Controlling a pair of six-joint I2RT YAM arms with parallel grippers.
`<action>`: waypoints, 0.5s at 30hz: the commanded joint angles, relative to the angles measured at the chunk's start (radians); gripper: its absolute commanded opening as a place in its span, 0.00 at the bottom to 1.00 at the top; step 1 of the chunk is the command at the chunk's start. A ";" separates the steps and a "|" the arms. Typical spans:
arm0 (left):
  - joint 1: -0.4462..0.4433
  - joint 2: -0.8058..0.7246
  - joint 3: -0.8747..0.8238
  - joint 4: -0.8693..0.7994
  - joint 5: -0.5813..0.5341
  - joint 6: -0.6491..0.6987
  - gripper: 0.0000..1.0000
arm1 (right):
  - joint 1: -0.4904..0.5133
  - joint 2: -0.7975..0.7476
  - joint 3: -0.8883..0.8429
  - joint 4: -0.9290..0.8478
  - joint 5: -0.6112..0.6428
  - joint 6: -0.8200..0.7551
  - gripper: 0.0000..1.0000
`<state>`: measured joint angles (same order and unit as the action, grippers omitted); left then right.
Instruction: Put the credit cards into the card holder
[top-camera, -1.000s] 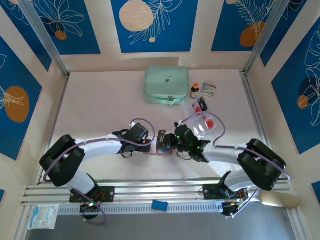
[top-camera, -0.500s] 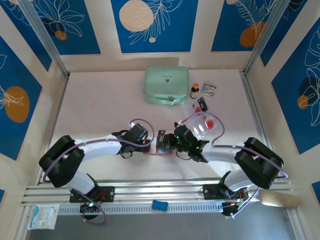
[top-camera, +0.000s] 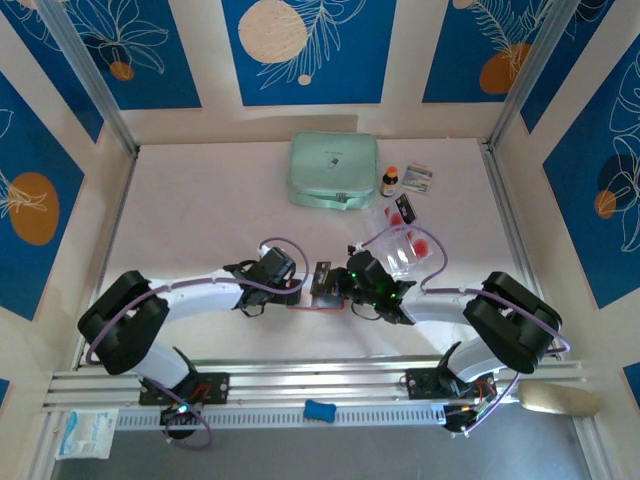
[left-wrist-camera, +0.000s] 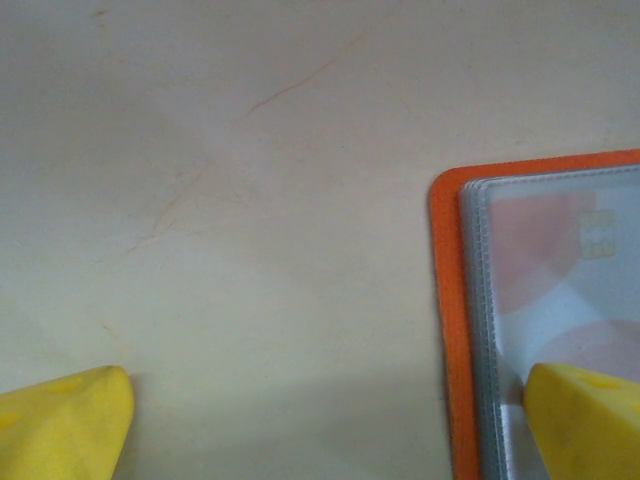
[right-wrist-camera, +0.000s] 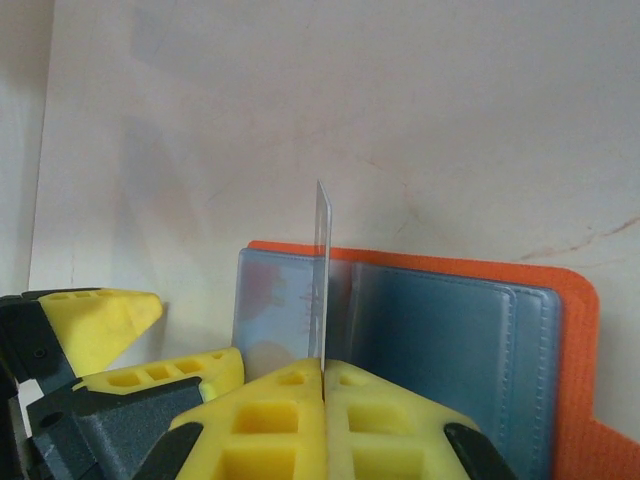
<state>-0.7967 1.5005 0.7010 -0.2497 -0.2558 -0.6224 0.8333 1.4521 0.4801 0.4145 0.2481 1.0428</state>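
With right gripper (right-wrist-camera: 325, 375) reaching low, pinching a thin credit card (right-wrist-camera: 322, 270) upright over the open orange card holder (right-wrist-camera: 450, 320); with left gripper (left-wrist-camera: 330, 410) spreading wide beside it.

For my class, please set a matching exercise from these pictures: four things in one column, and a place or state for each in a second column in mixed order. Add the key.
Column one
1. left gripper
2. right gripper
3. card holder
4. mint-green case

Column two
A. at the far side of the table
B. lying open, clear sleeves showing
C. open
D. shut on a credit card held on edge

Pairs: 1-C, 2-D, 3-B, 4-A
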 joint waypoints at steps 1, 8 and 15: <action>0.009 -0.006 -0.023 -0.040 -0.022 0.000 1.00 | 0.011 0.016 -0.022 0.028 0.013 0.016 0.00; 0.010 -0.008 -0.024 -0.040 -0.022 -0.002 1.00 | 0.023 0.022 -0.034 0.038 0.011 0.026 0.00; 0.009 -0.012 -0.025 -0.042 -0.025 -0.001 1.00 | 0.039 0.013 -0.056 0.045 0.014 0.044 0.00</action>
<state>-0.7967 1.4982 0.6983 -0.2466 -0.2581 -0.6224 0.8604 1.4590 0.4450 0.4580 0.2481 1.0752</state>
